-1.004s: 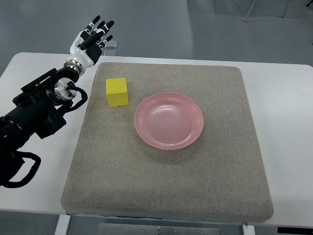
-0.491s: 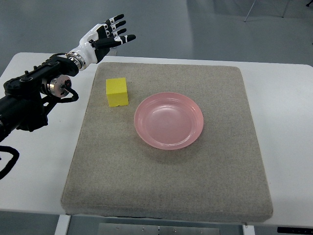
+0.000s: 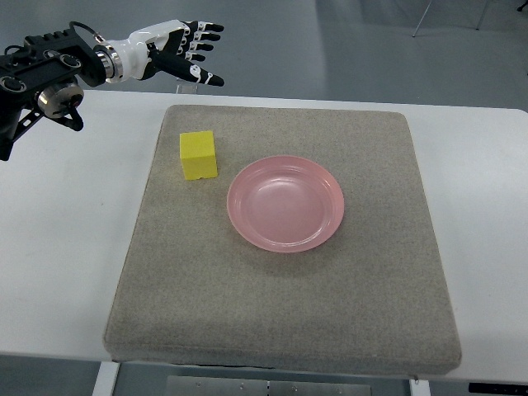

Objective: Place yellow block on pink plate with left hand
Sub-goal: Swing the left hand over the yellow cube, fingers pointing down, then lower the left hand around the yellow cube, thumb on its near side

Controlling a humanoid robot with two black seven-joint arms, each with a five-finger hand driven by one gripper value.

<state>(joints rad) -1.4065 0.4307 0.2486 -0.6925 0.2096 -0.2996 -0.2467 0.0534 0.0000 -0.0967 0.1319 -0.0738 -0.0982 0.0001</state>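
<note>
Fingers (image 3: 202, 35) spread wide and holding nothing, the robot's left hand (image 3: 177, 49) hangs in the air above the far left corner of the work area, its black arm (image 3: 45, 74) coming in from the upper left edge of the view. The palm is turned sideways, the black fingertips pointing right, and the thumb reaches down toward the far edge of the table.

Nearest the camera, a grey felt mat (image 3: 280, 313) covers most of a white table (image 3: 58, 247), its front part bare. Further up, right of the mat's centre line, sits the pink plate (image 3: 285, 203), a shallow round dish lying flat on the mat; nothing is in it, and its glossy bottom catches a soft reflection. Just beside the plate's left rim, slightly farther from the camera and apart from it, the yellow block (image 3: 199, 154) rests on the mat near its left edge, one face upward and not touching the dish. The open hand is beyond the block, well apart from it and clear of both the mat and the plate. Behind the table lies a grey floor (image 3: 330, 41). The block is not yet on the plate.
</note>
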